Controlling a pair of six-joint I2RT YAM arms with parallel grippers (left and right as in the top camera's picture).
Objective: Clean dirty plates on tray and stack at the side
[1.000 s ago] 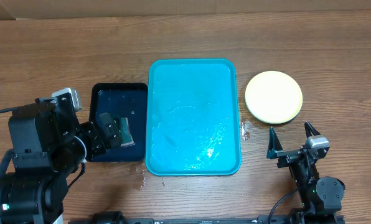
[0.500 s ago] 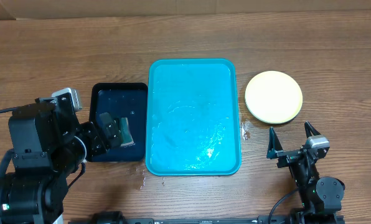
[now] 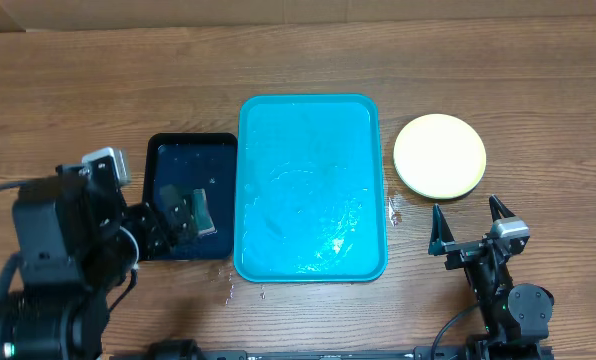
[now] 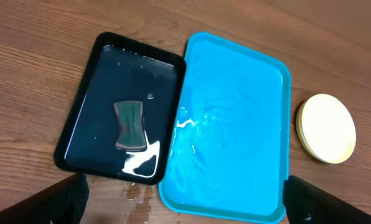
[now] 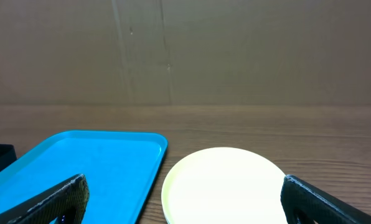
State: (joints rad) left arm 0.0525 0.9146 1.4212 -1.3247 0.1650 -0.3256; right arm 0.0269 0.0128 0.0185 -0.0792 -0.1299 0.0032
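The turquoise tray [image 3: 311, 188] lies mid-table with no plates on it, only a film of water. The plates [image 3: 440, 155] sit stacked on the wood to its right, the top one pale with a lime-green rim. My left gripper [image 3: 183, 213] hangs open above the dark tray, high enough that the left wrist view takes in the turquoise tray [image 4: 235, 124] and the plates [image 4: 325, 129]. My right gripper [image 3: 468, 226] is open just in front of the plates [image 5: 226, 183], holding nothing, with the tray [image 5: 86, 168] to its left.
A smaller dark navy tray [image 3: 188, 160] left of the turquoise one holds water and a dark sponge [image 4: 131, 126]. Water drops spot the wood near the turquoise tray's front left corner [image 4: 136, 193]. A cardboard wall [image 5: 185, 50] stands behind the table.
The left arm has shifted slightly; the right arm, trays and plates have not moved.
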